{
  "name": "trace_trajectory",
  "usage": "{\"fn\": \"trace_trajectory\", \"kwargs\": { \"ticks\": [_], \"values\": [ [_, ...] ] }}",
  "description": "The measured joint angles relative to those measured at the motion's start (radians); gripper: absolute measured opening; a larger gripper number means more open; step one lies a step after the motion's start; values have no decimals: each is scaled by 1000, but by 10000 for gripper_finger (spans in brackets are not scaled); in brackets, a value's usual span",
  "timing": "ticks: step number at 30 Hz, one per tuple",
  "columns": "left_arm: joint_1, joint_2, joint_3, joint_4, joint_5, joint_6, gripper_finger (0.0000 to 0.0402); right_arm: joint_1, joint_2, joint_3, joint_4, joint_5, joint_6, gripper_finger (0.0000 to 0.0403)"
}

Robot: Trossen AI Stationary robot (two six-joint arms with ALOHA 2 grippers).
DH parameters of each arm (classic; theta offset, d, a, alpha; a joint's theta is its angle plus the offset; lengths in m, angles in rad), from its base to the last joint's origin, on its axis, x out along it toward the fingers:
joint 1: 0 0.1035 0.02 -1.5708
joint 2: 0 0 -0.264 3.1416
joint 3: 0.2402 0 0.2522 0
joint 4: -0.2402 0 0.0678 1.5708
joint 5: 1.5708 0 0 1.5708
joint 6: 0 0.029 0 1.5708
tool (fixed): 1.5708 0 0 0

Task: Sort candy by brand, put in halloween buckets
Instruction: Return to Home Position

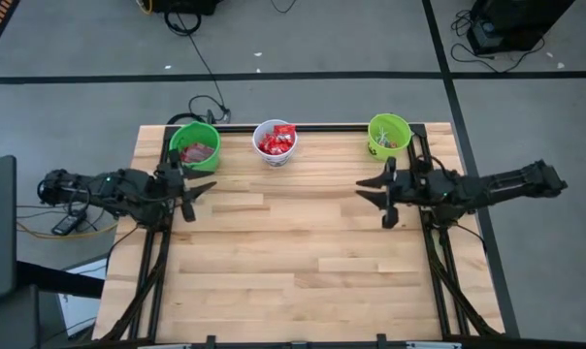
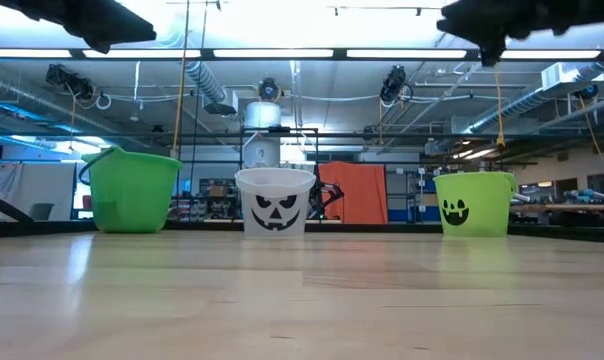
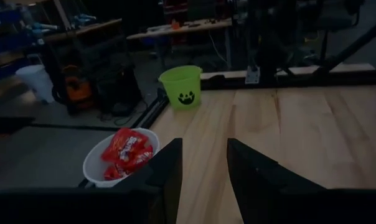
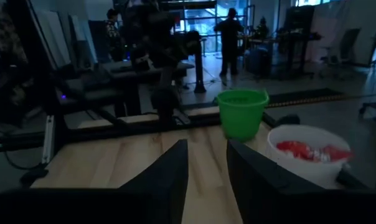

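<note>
Three halloween buckets stand along the table's far edge. The left green bucket [image 1: 194, 145] [image 2: 132, 190] holds pinkish-red packets. The white bucket [image 1: 275, 142] [image 3: 116, 163] [image 4: 309, 152], with a face mark [image 2: 275, 205], holds shiny red candy [image 3: 127, 151]. The right green bucket [image 1: 389, 136] [image 2: 474, 203] [image 3: 182, 87], also with a dark face, holds small pieces. My left gripper [image 1: 202, 199] [image 3: 205, 152] hovers open above the table, near the left green bucket. My right gripper [image 1: 373, 202] [image 4: 206, 152] hovers open near the right green bucket. Both hold nothing.
The wooden tabletop [image 1: 293, 262] spreads bare between the two arms and toward the near edge. Black frame rails [image 1: 431, 252] run along the table's left and right sides. People stand in the room beyond [image 4: 228, 37].
</note>
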Motion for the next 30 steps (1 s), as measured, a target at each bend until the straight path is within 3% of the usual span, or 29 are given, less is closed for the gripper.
{"fn": "trace_trajectory", "kwargs": {
  "ticks": [7, 13, 22, 27, 30],
  "values": [
    [0, -1, -96, 134, 14, 2, 131, -35, -89, -148, 36, -17, 71, 97],
    [33, -4, -141, 208, 15, 3, 119, -56, -128, -172, 30, -34, 64, 11],
    [68, -170, -125, 117, 14, -8, 51, -60, -244, -172, -114, -40, 78, 7],
    [67, -282, -178, 103, 40, -27, 11, -52, -265, -172, -129, -54, 79, 5],
    [67, -330, -219, 100, 54, -30, 6, -49, -265, -172, -130, -54, 79, 3]
  ]
}}
